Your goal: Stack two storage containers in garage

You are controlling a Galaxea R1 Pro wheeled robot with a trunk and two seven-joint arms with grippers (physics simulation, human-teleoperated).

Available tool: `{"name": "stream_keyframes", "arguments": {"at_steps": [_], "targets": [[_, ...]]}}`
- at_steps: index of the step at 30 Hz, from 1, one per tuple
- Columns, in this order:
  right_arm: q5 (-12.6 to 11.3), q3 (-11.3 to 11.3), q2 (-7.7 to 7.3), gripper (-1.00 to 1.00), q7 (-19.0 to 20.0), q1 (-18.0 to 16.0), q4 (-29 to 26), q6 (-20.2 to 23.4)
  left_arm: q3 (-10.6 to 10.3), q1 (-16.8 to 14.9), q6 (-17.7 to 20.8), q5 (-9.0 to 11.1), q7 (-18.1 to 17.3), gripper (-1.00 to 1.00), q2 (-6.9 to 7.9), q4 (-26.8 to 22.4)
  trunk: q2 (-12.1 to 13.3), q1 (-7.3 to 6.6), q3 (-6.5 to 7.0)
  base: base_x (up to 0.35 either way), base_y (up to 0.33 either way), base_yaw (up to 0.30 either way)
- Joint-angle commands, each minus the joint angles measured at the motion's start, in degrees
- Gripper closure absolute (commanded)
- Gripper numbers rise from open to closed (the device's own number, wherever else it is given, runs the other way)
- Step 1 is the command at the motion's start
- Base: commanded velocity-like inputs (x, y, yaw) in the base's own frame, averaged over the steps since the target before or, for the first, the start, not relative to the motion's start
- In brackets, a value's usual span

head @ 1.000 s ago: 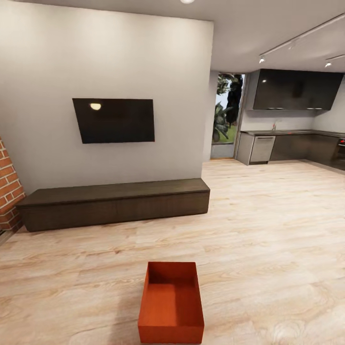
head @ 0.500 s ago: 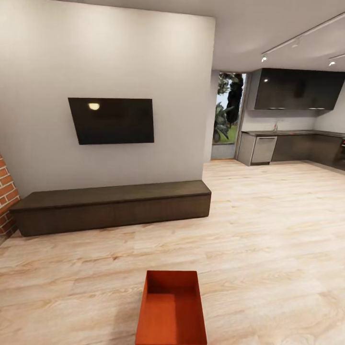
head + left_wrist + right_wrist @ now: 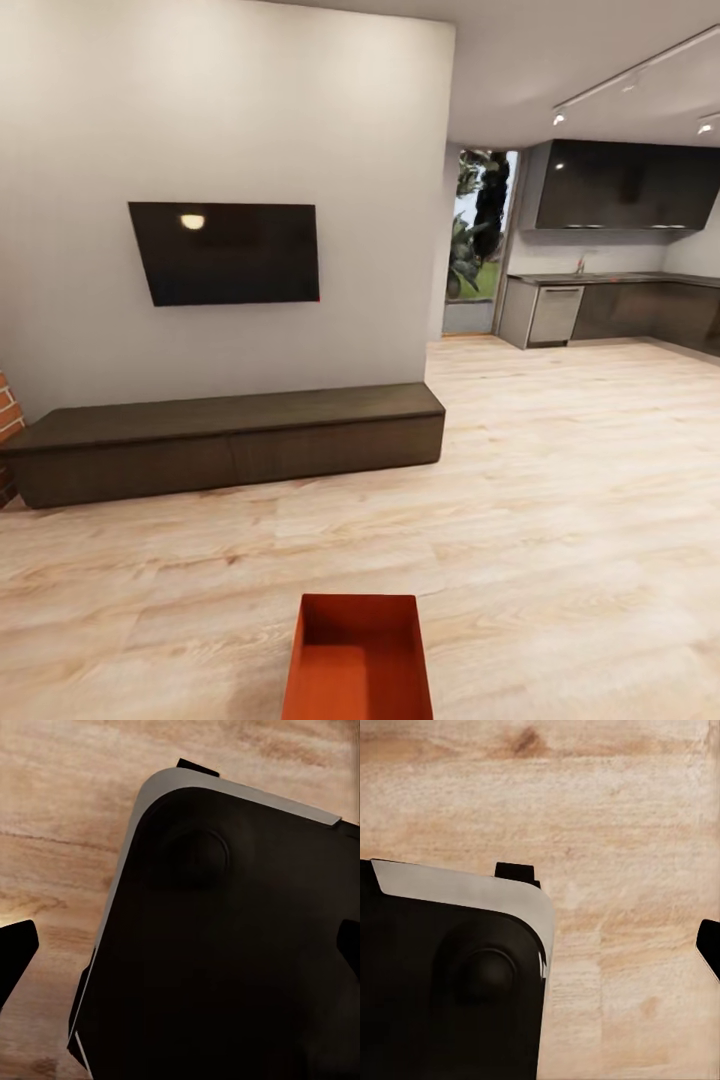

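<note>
Sitting on the plank floor was one storage container — orange-red, open-topped, thin-walled. The left gripper was parted; whether the right one was parted or closed could not be told.

Matt orange-red bin, smooth-walled. Light wood plank floor, grained, faint sheen. Dark wood cabinet, matt. Glossy black TV. Plain matt white wall. Smooth black robot base, pale-edged.

A dark fingertip of the left gripper is seen at each side edge of the left wrist view, the two set wide apart above the robot's black, grey-rimmed base. One dark fingertip of the right gripper is seen in the right wrist view, beside the same black base; its partner cannot be made out.
</note>
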Motion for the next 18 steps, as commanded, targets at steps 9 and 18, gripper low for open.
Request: {"name": "stream_keyframes", "arguments": {"at_steps": [9,18], "targets": [[-0.5,0.6,0.13,-1.00,-0.1,-0.1,0.2,-0.3,0.0,0.0,-0.1,0.2,0.1,-1.00,0.01,0.0,0.0,0.02,-0.05,0.064,0.000,0.000],[-0.6,0.5,-0.03,-1.00,-0.1,-0.1,0.2,-0.3,0.0,0.0,-0.1,0.2,0.1,-1.00,-0.14,0.0,0.0,0.02,-0.05,0.000,0.152,0.000]]}}
